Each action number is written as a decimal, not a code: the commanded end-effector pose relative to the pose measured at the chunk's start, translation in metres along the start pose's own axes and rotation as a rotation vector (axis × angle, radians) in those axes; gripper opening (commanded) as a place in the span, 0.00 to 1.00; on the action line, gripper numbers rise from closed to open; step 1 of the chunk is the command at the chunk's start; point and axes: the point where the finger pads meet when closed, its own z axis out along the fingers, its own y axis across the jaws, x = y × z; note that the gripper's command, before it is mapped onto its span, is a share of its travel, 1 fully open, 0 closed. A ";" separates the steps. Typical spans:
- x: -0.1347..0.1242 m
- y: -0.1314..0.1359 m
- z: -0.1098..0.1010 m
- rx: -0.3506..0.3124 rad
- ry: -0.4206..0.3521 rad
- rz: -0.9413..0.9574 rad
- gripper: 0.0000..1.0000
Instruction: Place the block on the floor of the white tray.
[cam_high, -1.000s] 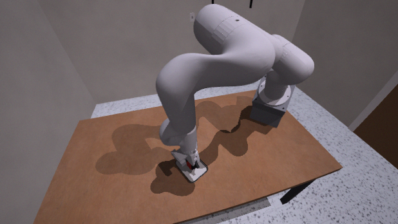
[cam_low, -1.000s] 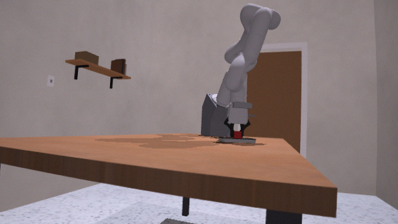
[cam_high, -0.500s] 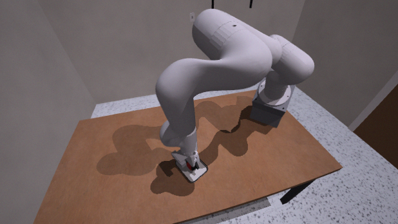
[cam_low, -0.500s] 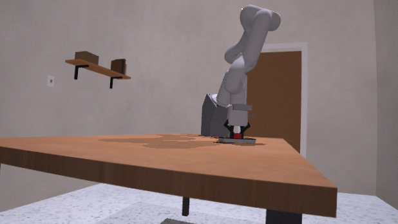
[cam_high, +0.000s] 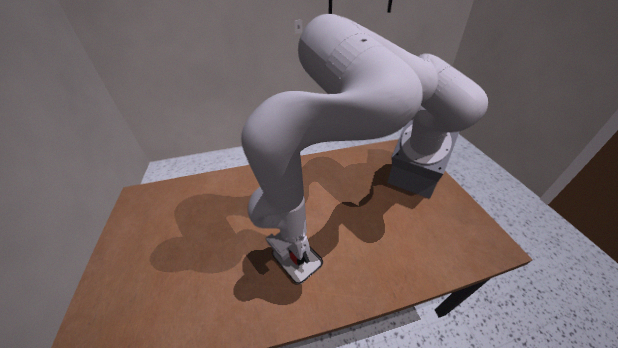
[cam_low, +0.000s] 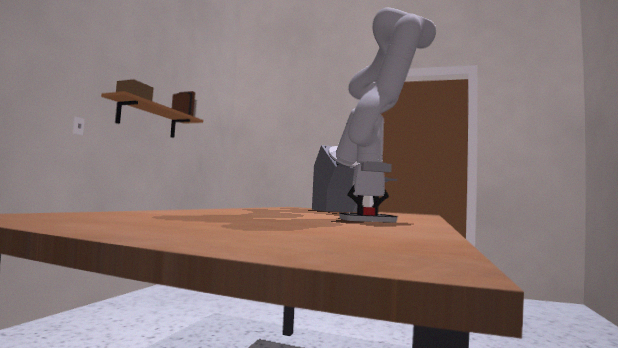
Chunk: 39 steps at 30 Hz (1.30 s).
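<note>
A small white tray (cam_high: 299, 267) with a dark rim lies on the wooden table near its front edge; in the side view it is a low flat shape (cam_low: 368, 218). My gripper (cam_high: 296, 258) points straight down into the tray and is shut on a small red block (cam_high: 291, 256). In the side view the red block (cam_low: 369, 211) sits between the black fingers (cam_low: 368, 206), right at the tray's rim height. I cannot tell whether the block touches the tray floor.
The arm's grey base (cam_high: 417, 170) stands at the back right of the table. A wall shelf (cam_low: 150, 105) with two brown boxes hangs at the left. A brown door (cam_low: 427, 150) is behind the arm.
</note>
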 end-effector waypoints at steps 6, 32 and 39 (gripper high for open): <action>0.001 0.000 0.001 0.000 0.001 0.000 0.00; 0.001 0.000 0.002 0.000 0.001 0.000 0.62; 0.001 0.000 0.002 0.000 0.001 0.000 0.62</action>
